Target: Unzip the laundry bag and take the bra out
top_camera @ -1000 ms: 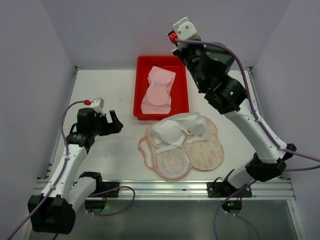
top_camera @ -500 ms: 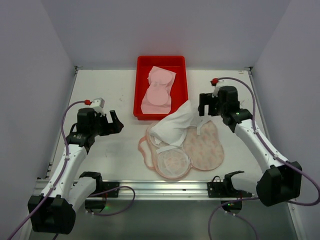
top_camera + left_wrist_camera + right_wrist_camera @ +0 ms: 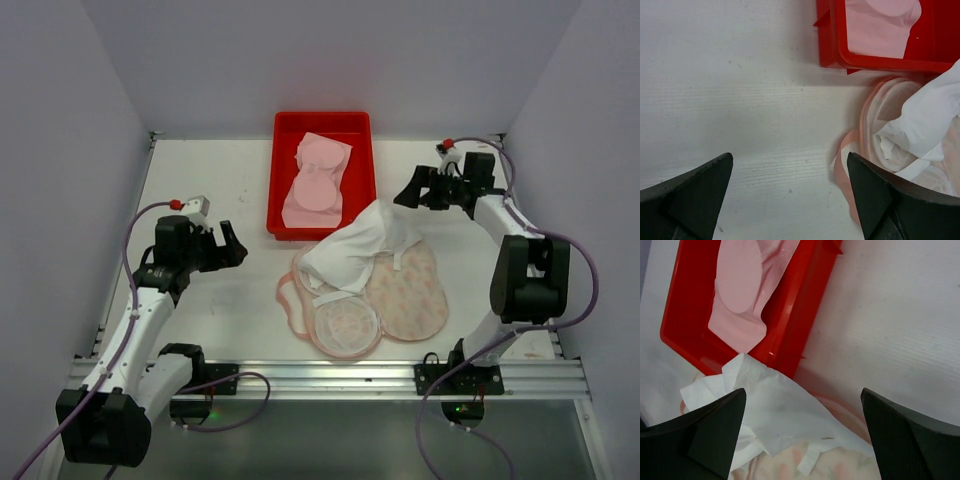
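The laundry bag lies unzipped and spread flat in two halves at the table's middle, its printed lining up. A white bra with loose straps is draped across the bag's far half, reaching toward the red tray. My right gripper hovers open just right of the bra's far end, holding nothing. In the right wrist view the bra lies below the open right gripper, over the printed bag. My left gripper is open over bare table, left of the bag's pink edge.
A red tray stands at the back centre, touching the bag's far edge. A pale pink garment with two round cups lies in it. The table's left edge and side walls are close to the left arm.
The right gripper has opened and come down from high up to just right of the white bra's far end. The bra now reaches farther back. The left arm has not moved.
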{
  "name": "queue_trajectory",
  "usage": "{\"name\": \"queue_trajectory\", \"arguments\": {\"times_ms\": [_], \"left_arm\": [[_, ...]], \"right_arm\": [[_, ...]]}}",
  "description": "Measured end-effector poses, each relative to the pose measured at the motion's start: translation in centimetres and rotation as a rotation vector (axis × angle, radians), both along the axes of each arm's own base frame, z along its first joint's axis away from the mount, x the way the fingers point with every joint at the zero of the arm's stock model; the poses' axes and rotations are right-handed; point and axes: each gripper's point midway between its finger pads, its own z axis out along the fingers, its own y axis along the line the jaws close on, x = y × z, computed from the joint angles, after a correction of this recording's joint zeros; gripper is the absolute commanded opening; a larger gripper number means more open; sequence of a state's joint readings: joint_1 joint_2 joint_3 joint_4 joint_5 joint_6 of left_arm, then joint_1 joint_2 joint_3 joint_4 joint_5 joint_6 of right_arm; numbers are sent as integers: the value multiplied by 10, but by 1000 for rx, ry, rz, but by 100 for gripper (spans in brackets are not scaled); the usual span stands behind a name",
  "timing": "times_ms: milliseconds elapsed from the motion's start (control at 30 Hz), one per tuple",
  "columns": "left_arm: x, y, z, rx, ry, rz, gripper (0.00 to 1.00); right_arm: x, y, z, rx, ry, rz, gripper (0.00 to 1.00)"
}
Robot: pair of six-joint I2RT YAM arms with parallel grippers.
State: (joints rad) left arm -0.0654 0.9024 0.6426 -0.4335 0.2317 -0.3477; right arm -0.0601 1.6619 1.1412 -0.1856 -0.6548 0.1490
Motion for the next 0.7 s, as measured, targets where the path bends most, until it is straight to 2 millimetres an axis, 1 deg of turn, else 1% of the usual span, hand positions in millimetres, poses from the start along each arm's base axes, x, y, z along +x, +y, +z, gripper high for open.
{"name": "queue_trajectory", "arguments": {"times_ms": [67, 133, 267, 400, 467, 633, 700], "left_arm": [[0, 0, 0, 0, 2, 0, 100], [0, 0, -1, 0, 3, 0, 100], [0, 0, -1, 0, 3, 0, 100], [0, -1, 0, -2, 2, -3, 100], [0, -1, 0, -3, 2, -4, 100], [0, -1, 0, -4, 2, -5, 100], [0, -1, 0, -5, 3, -7, 100]], "right_arm": [[2, 8, -7, 34, 12, 64, 99], [-1, 17, -11, 74, 18, 130, 99], [-7, 32, -11, 148, 24, 243, 99], [-2, 37, -9, 181, 20, 311, 99], [-3, 39, -9, 196, 29, 333, 99], [-7, 44, -17, 224, 79, 379, 99], [-11, 47, -23, 232, 111, 396, 99]]}}
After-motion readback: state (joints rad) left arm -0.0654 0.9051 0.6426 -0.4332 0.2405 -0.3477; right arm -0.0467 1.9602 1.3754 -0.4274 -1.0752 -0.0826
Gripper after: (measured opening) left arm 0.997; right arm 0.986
